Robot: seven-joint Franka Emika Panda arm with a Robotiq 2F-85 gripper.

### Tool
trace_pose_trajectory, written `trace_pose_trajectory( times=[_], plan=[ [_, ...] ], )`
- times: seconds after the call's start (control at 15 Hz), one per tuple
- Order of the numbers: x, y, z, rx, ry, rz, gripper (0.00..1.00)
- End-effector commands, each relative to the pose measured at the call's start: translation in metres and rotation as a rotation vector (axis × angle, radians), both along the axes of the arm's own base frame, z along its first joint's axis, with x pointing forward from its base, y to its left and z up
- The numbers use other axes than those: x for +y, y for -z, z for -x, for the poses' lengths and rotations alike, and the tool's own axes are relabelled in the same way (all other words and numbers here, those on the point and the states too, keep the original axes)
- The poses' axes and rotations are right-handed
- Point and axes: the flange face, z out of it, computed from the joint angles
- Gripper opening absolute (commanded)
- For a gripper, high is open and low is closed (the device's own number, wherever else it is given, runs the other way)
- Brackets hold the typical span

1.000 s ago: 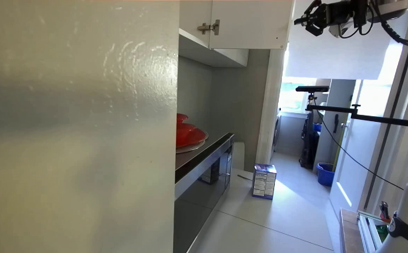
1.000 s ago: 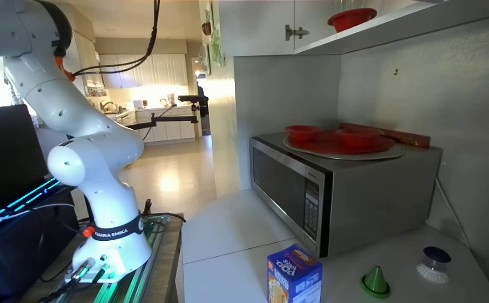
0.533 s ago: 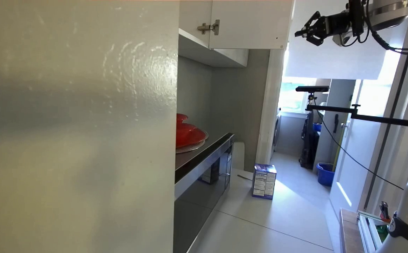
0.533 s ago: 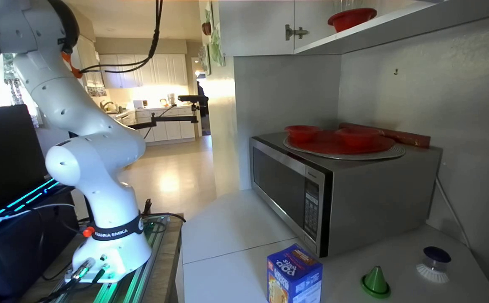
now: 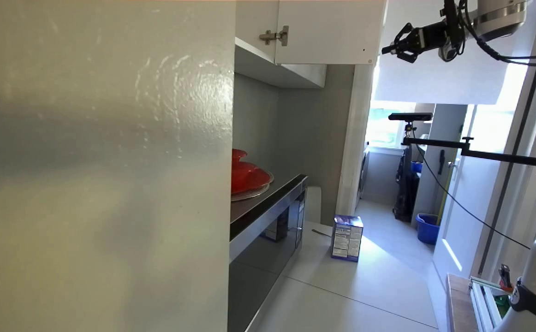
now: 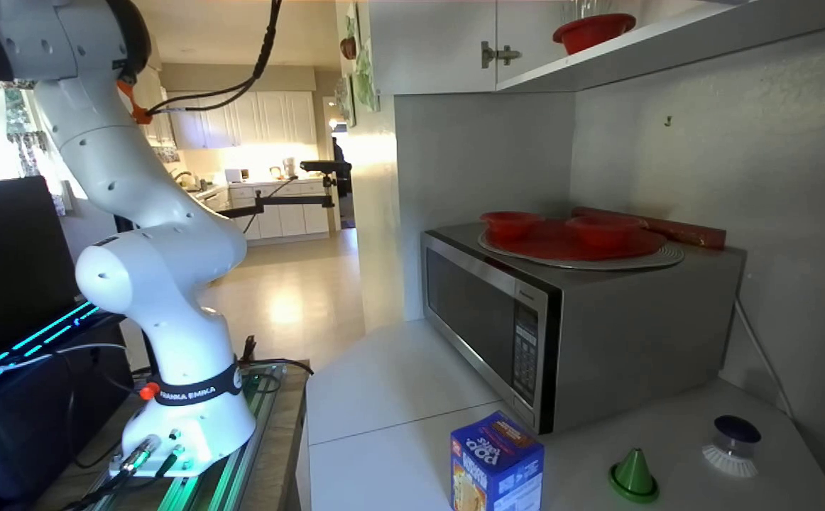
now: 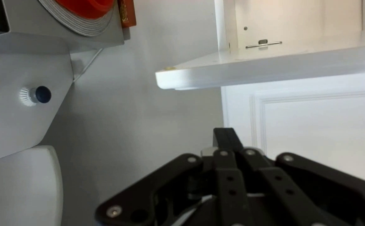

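My gripper [image 5: 385, 50] is high up at the upper right of an exterior view, beside an open white cabinet door [image 5: 330, 32]. In the wrist view its black fingertips [image 7: 228, 136] are pressed together with nothing between them. A white cabinet edge [image 7: 264, 73] crosses that view above the fingertips, and a white panelled surface [image 7: 320, 125] lies behind them. Past that edge a small metal bar [image 7: 263, 45] shows inside. The gripper appears to touch nothing. It is cut off from the exterior view that shows the arm's elbow and base [image 6: 189, 419].
Red dishes [image 6: 576, 238] lie on top of a microwave [image 6: 487, 312]. On the counter are a blue box [image 6: 496, 461], a green cone [image 6: 634, 477] and a brush [image 6: 732, 447]. A red bowl [image 6: 593, 32] sits on the cabinet shelf. A camera bar [image 5: 503, 157] juts out below the gripper.
In an exterior view the gripper has sunk and shifted slightly left, staying shut. The upper arm has swung rightward in the exterior view that shows the base. Nothing else has moved.
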Motion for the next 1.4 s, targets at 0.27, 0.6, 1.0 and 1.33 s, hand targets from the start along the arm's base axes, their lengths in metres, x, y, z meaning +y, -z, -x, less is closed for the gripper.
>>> trace_pose_trajectory(
  times=[0.27,0.6,1.0,1.33],
  plan=[
    [0.018,-0.059,-0.030,-0.116,0.012,-0.010,0.00],
    [0.022,-0.063,-0.057,-0.130,-0.032,-0.028,0.00],
    [0.036,-0.060,-0.068,-0.091,-0.130,-0.017,0.00],
    [0.056,-0.052,-0.051,-0.050,-0.204,0.030,0.00]
  ],
)
